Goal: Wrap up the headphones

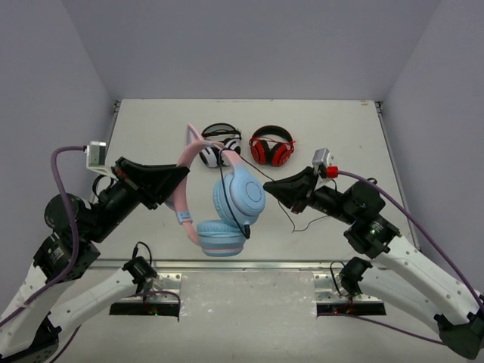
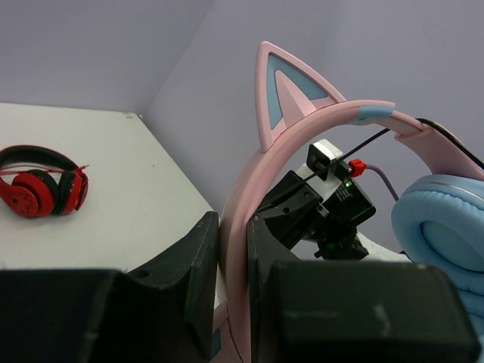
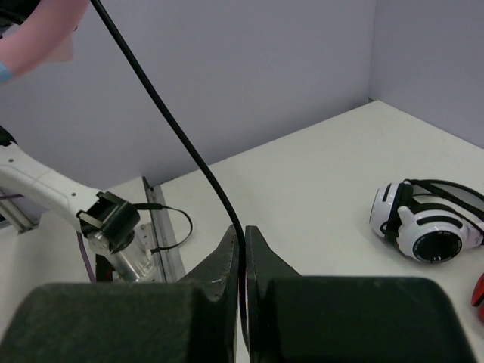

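The headphones [image 1: 238,198] hang in the air above the near half of the table, with the pink cat-eared headband [image 2: 261,170] to the left and the light blue ear cups [image 2: 442,227] lower right. My left gripper [image 1: 185,172] [image 2: 233,227] is shut on the headband's side. The thin black cable [image 3: 174,128] runs taut from the headphones to my right gripper [image 1: 266,186] [image 3: 242,236], which is shut on it. A loose stretch of cable [image 1: 302,225] trails down to the table below the right gripper.
White-and-black headphones [image 1: 221,144] [image 3: 427,223] and red-and-black headphones [image 1: 271,147] [image 2: 41,185] lie side by side at the back of the table. Walls enclose the table on three sides. The arm bases and a metal rail [image 1: 249,265] line the near edge.
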Action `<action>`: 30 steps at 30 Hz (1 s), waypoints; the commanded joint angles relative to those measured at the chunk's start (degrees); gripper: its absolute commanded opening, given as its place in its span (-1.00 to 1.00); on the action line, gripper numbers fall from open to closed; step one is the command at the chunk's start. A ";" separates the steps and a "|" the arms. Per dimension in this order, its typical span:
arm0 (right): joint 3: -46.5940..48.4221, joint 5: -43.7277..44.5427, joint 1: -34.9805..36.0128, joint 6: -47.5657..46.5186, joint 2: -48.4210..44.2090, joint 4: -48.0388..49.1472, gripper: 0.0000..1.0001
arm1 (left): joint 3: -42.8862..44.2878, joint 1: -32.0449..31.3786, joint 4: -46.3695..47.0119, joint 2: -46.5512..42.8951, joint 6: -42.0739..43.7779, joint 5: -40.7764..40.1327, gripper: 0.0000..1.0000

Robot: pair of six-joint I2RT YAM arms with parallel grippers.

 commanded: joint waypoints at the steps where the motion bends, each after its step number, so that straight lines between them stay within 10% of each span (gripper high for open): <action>1: -0.18 1.05 -0.34 1.64 0.48 1.37 -0.97 | 0.69 -0.54 9.05 -2.11 -3.27 -3.63 -0.99; 17: -4.74 -9.94 -0.16 6.82 6.46 12.08 -0.70 | -2.04 -0.54 26.01 -0.71 -10.22 -2.41 -0.99; 30: -8.96 -11.35 1.16 11.22 11.47 22.19 -0.97 | 3.93 -0.54 21.55 4.74 -8.38 -16.62 -0.99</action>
